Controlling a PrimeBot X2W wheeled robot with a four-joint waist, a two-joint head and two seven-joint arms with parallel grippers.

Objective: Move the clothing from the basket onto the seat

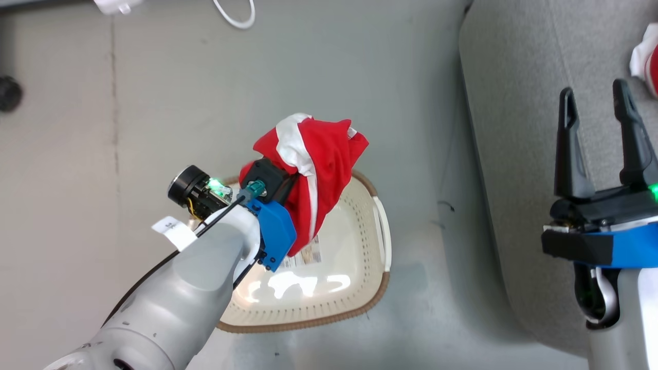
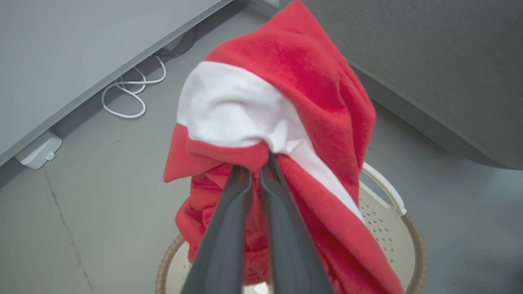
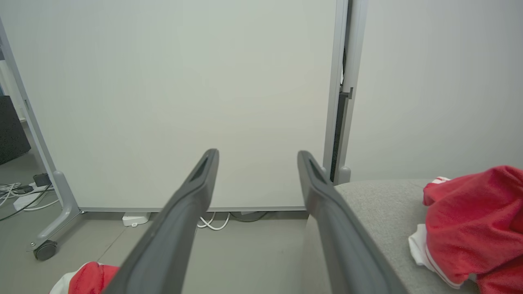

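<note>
A red garment with a white stripe hangs above the cream basket, lifted clear of it. My left gripper is shut on this clothing, the cloth bunched around its fingertips. The basket's bottom shows bare with a paper label. Another red and white garment lies on the grey seat at the right, its edge seen in the head view. My right gripper stands open over the seat, holding nothing; its fingers point at a pale panel.
A pale grey wheeled partition panel stands ahead of the right gripper, its caster at the left. White cables lie on the grey floor by the panel's foot. The basket sits on the floor left of the seat's edge.
</note>
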